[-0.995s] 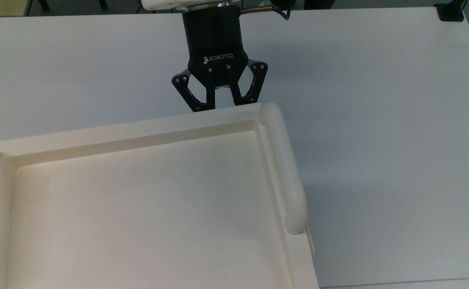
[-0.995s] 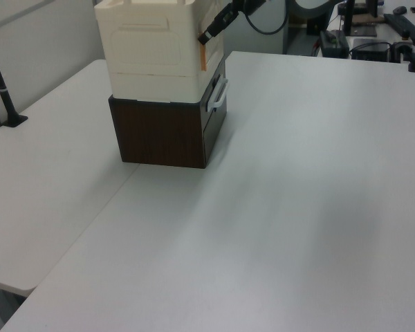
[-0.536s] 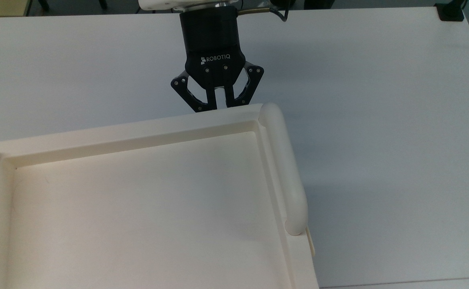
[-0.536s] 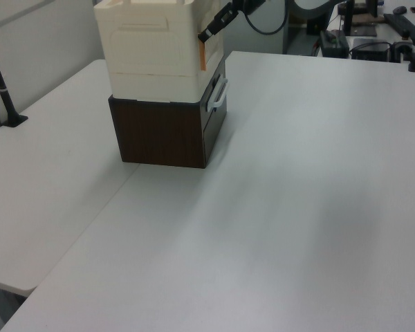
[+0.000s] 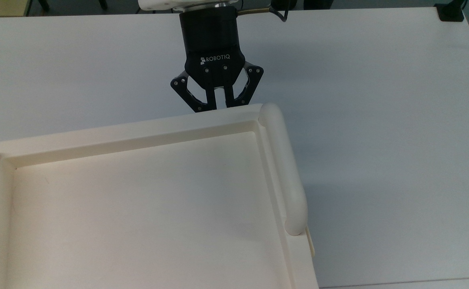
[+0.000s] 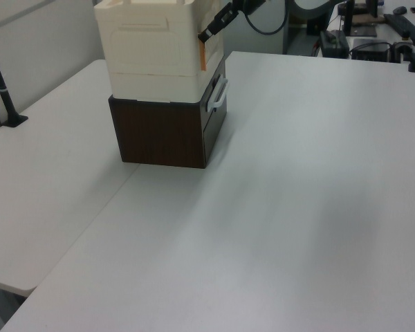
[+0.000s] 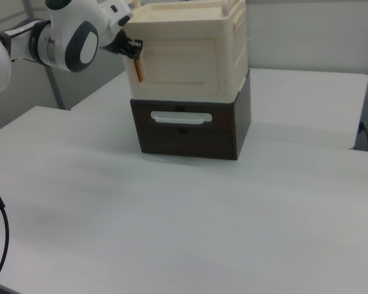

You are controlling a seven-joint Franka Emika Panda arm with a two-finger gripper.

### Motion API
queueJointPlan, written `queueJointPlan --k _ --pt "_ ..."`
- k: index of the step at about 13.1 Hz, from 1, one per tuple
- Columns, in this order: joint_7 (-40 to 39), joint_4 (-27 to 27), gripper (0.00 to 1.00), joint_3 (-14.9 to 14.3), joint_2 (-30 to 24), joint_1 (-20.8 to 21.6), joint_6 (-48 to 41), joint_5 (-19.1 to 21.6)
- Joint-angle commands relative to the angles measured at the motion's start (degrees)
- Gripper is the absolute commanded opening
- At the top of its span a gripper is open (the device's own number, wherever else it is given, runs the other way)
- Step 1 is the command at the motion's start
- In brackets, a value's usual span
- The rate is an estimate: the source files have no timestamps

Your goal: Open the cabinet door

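A cream cabinet point(image 7: 187, 55) sits stacked on a dark brown drawer unit point(image 7: 187, 131) on a white table point(image 7: 172, 226). In the right view, the cabinet door point(image 7: 183, 63) faces the camera as a flat cream panel with a raised rectangular frame, and it lies nearly flush with the cabinet front; an orange strip point(image 7: 138, 70) runs down its edge at the right view's left. The white robot arm point(image 7: 67, 33) reaches in from the right view's left, and its black gripper point(image 7: 134, 50) meets the upper corner of the door at that orange strip. The top view looks straight down instead: the recessed cabinet top point(image 5: 138, 208) with a rounded tube rail point(image 5: 283, 168) along its side, and the gripper point(image 5: 217, 105) marked ROBOTIQ, its fingers drawn close together with a narrow gap, the tips hidden behind the cabinet's rim. They seem to pinch the door's edge, though the contact itself cannot be seen. The left view shows the cabinet's side wall and the drawer unit's white handle point(image 6: 218, 95), with the gripper point(image 6: 209, 33) at the front upper corner.
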Motion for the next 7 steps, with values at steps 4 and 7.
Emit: queueJointPlan --k 4,7 --pt "0.7 -5.5 0.0 1.3 -3.3 -3.3 -1.0 1.1" --pt "0.6 -5.8 0.0 1.4 -4.5 -4.2 -5.6 1.1"
